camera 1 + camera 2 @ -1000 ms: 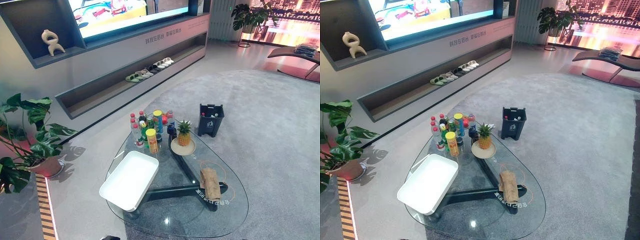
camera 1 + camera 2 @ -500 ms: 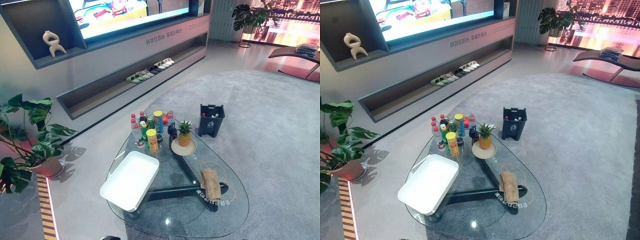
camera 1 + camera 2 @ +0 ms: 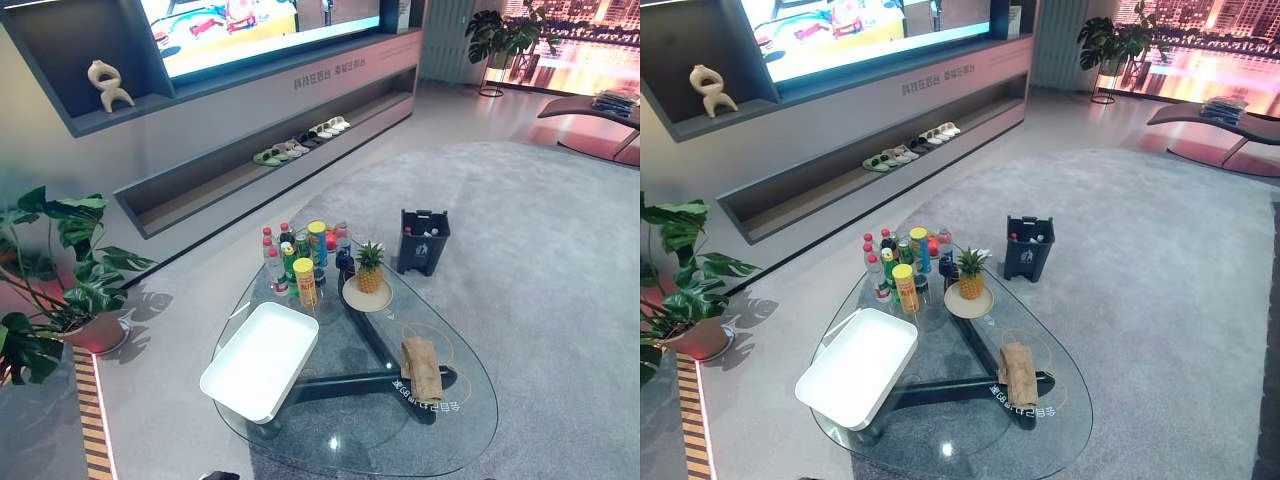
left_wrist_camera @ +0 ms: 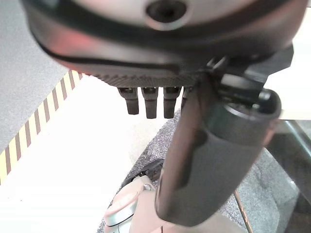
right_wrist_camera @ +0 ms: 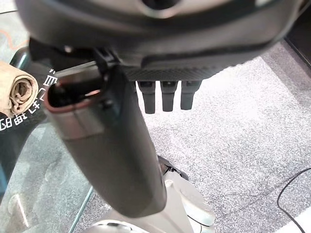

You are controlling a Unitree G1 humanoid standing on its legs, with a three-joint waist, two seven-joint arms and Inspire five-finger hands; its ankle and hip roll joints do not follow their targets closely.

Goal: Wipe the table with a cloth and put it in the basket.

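Right wrist view: right hand [image 5: 160, 99] hangs slack-fingered, cloth [image 5: 18, 92] well beyond its thumb, unmoved; left hand [image 4: 148, 102] equally relaxed; wiping not begun.

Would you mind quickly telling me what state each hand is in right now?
Left hand: open, fingers straight, holding nothing.
Right hand: open, fingers straight, holding nothing; the cloth lies on the glass table.
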